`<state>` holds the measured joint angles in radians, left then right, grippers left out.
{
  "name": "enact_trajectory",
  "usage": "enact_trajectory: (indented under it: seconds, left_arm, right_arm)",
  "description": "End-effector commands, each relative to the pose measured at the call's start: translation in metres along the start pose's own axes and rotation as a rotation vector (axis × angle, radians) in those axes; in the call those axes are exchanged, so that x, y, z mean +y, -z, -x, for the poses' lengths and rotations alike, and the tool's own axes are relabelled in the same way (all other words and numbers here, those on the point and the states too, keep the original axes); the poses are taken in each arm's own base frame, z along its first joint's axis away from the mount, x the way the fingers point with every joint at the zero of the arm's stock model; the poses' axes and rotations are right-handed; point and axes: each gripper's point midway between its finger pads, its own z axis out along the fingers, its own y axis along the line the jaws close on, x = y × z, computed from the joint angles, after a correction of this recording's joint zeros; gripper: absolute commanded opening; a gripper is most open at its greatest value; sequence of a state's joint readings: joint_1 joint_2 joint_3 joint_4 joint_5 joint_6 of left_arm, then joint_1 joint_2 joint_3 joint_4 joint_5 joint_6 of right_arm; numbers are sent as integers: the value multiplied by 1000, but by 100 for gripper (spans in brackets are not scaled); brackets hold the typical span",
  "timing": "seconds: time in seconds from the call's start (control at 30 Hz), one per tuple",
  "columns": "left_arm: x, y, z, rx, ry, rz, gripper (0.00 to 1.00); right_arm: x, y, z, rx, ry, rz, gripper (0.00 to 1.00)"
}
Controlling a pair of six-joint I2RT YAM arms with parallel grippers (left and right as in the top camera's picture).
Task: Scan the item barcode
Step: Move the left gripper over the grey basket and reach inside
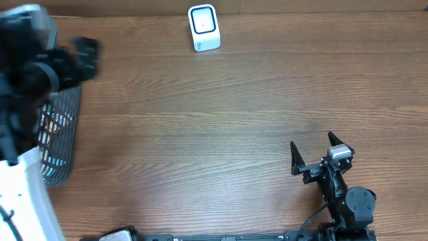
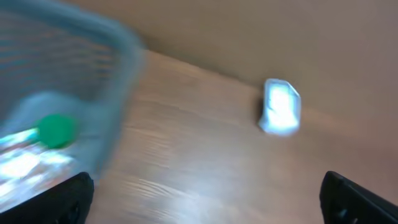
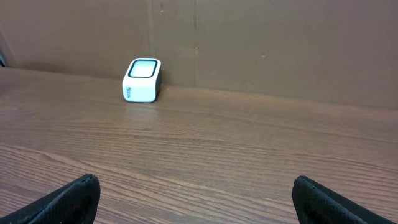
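Note:
A white barcode scanner [image 1: 203, 27] with a dark-framed pale window stands at the table's far edge, and shows in the left wrist view [image 2: 280, 107] and the right wrist view [image 3: 142, 80]. In a mesh basket [image 1: 65, 115] at the left lies a packaged item [image 2: 28, 155] with a green cap [image 2: 57, 129]. My left gripper [image 2: 214, 208] is blurred above the basket's far side, open with nothing between its fingers. At the near right my right gripper [image 1: 312, 140] rests low, open and empty, its fingers [image 3: 74, 196] wide apart over bare wood.
The brown wooden table [image 1: 214, 120] stretches between the basket and the right arm. A brown cardboard wall [image 3: 249, 43] closes the far side behind the scanner. The left arm's white base [image 1: 27, 201] stands at the near left.

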<state>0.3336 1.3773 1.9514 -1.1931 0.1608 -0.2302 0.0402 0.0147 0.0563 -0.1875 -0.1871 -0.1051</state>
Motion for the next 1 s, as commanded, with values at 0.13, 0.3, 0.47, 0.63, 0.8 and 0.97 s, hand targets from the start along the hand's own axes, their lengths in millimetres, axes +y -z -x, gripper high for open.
enact_trajectory:
  seconds: [0.13, 0.3, 0.47, 0.63, 0.8, 0.97]
  left_arm:
    - [133, 61, 24, -214, 453, 449, 87]
    - [179, 40, -2, -106, 502, 603, 91]
    - [223, 13, -25, 24, 446, 748, 93]
    - [234, -17, -30, 114, 314, 697, 95]
    - [246, -41, -35, 210, 173, 660, 95]
    - [261, -73, -55, 313, 149, 594, 96]
  right_arm:
    - [2, 1, 4, -16, 4, 9, 100]
    - [2, 1, 4, -16, 4, 9, 100]
    - [2, 1, 4, -16, 5, 9, 100]
    - [2, 1, 4, -16, 5, 9, 100]
    - [2, 1, 4, -16, 5, 9, 100]
    - [2, 1, 4, -16, 4, 9, 100]
